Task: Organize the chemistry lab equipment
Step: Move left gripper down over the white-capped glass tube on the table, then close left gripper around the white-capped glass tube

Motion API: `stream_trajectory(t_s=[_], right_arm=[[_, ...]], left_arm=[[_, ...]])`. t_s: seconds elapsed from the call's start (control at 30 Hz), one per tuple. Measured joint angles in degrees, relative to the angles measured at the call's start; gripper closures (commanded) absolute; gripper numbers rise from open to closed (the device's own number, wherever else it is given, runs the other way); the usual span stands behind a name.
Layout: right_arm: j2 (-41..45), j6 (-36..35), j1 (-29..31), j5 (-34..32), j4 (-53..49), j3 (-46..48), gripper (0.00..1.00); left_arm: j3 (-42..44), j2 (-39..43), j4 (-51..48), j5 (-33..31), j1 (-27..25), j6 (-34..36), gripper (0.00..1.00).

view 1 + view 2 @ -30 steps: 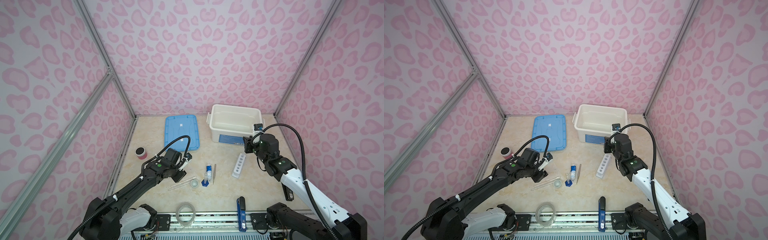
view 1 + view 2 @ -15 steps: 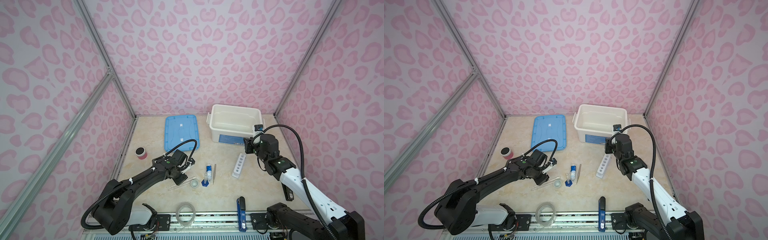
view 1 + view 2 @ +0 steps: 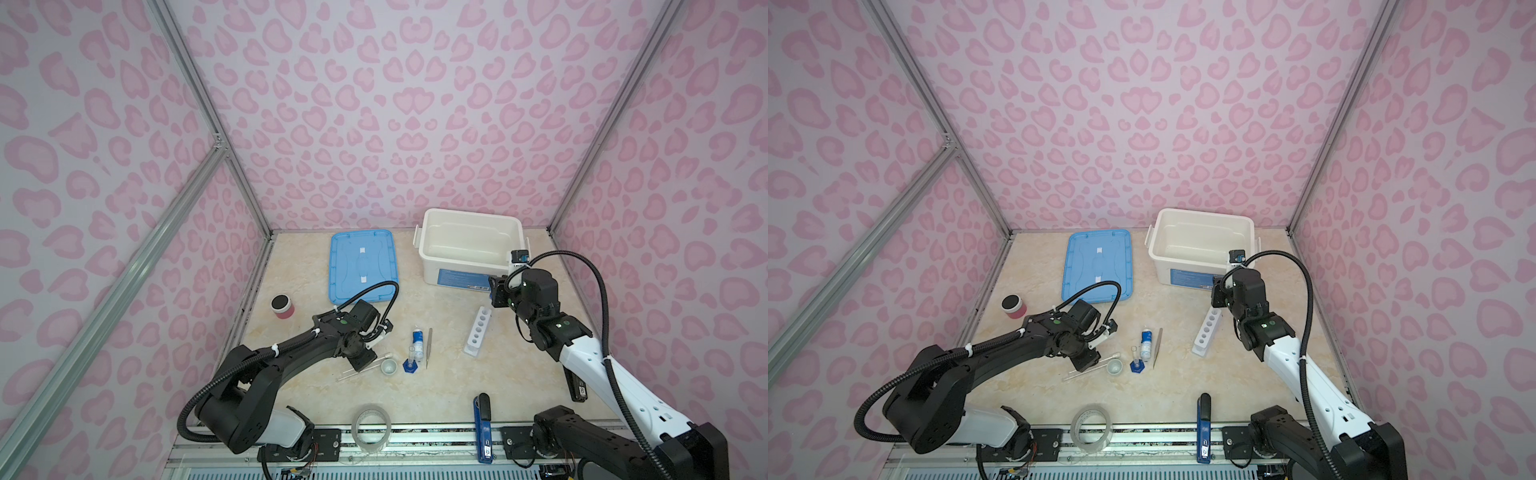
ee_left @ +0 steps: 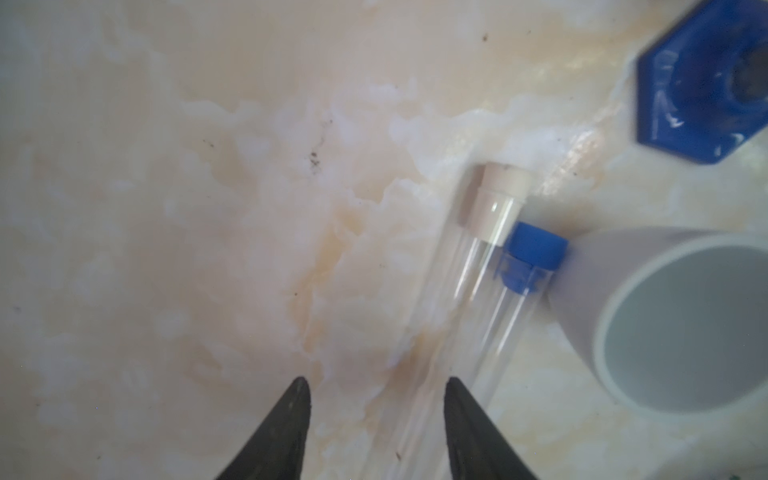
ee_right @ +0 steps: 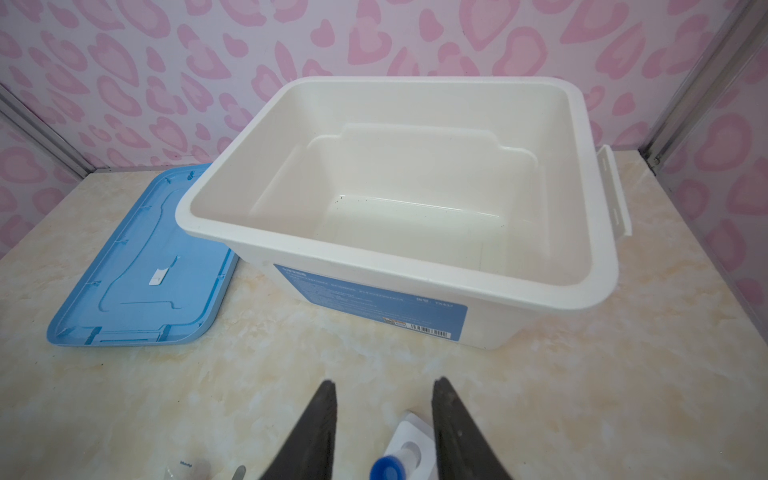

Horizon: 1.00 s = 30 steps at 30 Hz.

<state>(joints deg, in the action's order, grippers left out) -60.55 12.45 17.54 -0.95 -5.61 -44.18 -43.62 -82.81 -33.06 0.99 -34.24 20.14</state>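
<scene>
1. Two tubes lie flat on the bench (image 4: 166, 208), side by side. The white-capped tube (image 4: 498, 199) slants into the gap of the left jaws, and the blue-capped tube (image 4: 534, 249) runs outside one tip.
2. The left jaws are open and empty, set low, I judge, to take one tube alone.
3. Beyond that tip, the small dish (image 4: 681, 324) sits just beside the blue-capped tube, likely checking its roll.
4. The right jaws are part-way apart over the rack (image 5: 409, 436), with a blue cap (image 5: 386, 467) in the gap. Gripped or not, I cannot tell.
5. Ahead of them, the open bin (image 5: 415, 266) waits.
</scene>
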Motion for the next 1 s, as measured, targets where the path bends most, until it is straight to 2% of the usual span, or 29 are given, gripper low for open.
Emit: stream_trajectory(t_s=[0.47,0.97,1.0], right_arm=[[0.04,0.44,-0.42,0.13,0.13,0.81,0.61],[0.20,0.46,-0.94,0.09,0.15,1.36,0.62],[0.20,0.46,-0.94,0.09,0.13,1.38,0.62]], left_arm=[[-1.49,-3.65,0.09,-0.94,-0.44,-0.04,0.49],[-3.30,-6.75,-0.28,0.17,-0.70,-0.22,0.63],[-3.43,-6.95,-0.31,0.24,-0.70,-0.22,0.67]])
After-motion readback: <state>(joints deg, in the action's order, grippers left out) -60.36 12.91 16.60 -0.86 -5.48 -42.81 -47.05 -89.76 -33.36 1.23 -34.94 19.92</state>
